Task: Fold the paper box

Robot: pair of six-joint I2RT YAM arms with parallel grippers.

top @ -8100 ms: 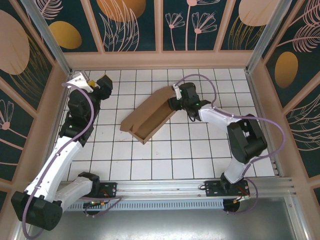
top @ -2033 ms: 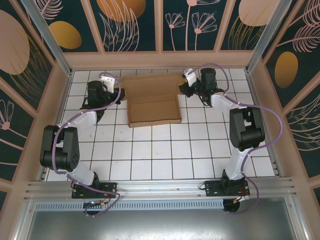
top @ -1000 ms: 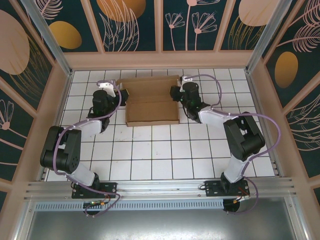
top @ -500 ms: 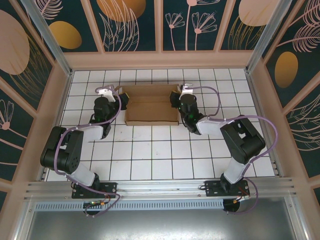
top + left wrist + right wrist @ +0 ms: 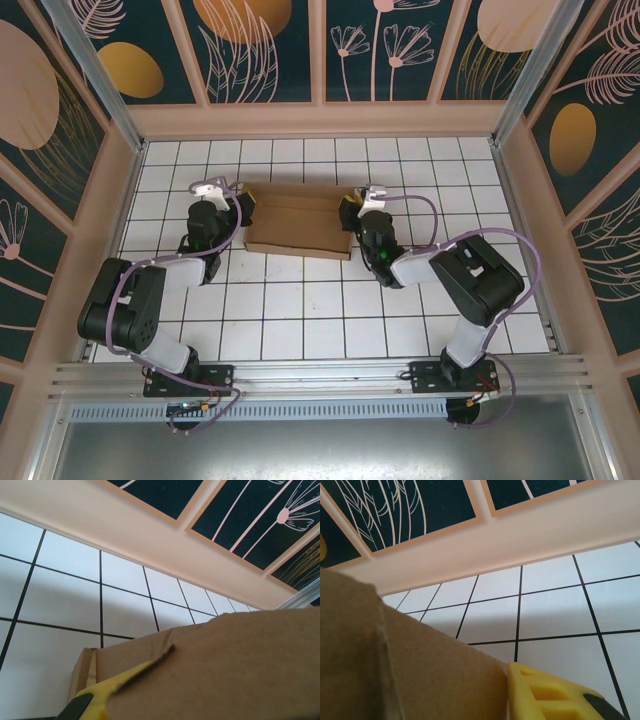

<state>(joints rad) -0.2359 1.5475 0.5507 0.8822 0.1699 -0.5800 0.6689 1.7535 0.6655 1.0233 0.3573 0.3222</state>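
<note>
Both arms were bolted side by side at the near edge of the white tiled surface [image 5: 330, 310], each bent inward toward the middle. Farther in, the paper box [image 5: 298, 222] lay on the tiles, brown cardboard with its long side running left to right. The left tool [image 5: 243, 206] sat at its left end and the right tool [image 5: 350, 211] at its right end, each against the cardboard. The left wrist view showed one yellow finger [image 5: 97, 698] tucked behind a ragged cardboard edge. In the right wrist view, one yellow finger [image 5: 547, 692] sat just beside a box wall. Whether either tool was clamped or loose could not be told. Beyond stood the far wall [image 5: 320, 120] with dark leaf panels.
</note>
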